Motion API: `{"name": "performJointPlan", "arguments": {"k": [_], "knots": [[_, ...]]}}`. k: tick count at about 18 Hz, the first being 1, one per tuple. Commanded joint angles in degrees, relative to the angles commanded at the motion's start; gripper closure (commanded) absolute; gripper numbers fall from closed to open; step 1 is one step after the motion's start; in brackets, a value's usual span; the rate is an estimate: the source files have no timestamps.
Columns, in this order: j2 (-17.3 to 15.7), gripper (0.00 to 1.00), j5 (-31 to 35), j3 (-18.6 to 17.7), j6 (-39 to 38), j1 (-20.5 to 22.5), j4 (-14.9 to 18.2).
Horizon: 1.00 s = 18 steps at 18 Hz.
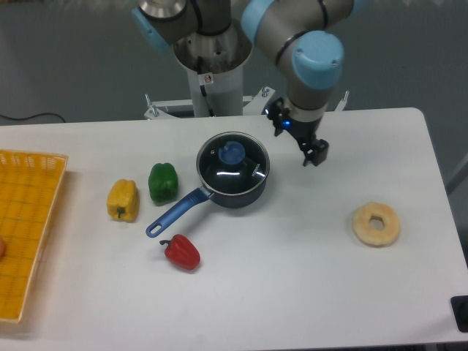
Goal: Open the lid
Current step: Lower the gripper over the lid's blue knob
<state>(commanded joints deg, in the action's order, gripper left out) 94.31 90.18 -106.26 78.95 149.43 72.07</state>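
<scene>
Claw (314,152) of the arm hangs over the white table (292,256), just right of the dark blue saucepan (232,178) and apart from it; it is small, dark and seen end-on, so I cannot tell whether its fingers stand parted or together, and nothing shows between them. The round clear glass lid with a thin metal rim and a blue centre knob (233,154) sits flat on the saucepan, covering its mouth. The pan's long blue handle (175,213) runs down and to the left. Beside the pan on the left stands a green bell pepper (162,182), and next to that a yellow bell pepper (123,199); a red bell pepper (181,251) lies near the handle's end. A pale ring-shaped doughnut (376,224) rests well to the right. A yellow mesh tray (29,219) lies at the table's left edge.
</scene>
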Motion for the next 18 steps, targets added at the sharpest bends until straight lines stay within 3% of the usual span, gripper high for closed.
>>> {"name": "performJointPlan", "arguments": {"k": [1,4,5,9,18], "knots": [[-0.53,0.00,-0.09,-0.70,-1.50,-1.14,-0.87],[-1.84,0.00,-0.09,-5.44,-4.84,-4.40,-9.82],[-2.02,0.00,-0.09,-6.15,-6.16,-4.93,-10.89],[-1.94,0.00,0.00,-5.81,-8.72,-8.27,-11.51],[-2.03,0.00,0.44,-7.12,-10.21,-10.82,-11.16]]}}
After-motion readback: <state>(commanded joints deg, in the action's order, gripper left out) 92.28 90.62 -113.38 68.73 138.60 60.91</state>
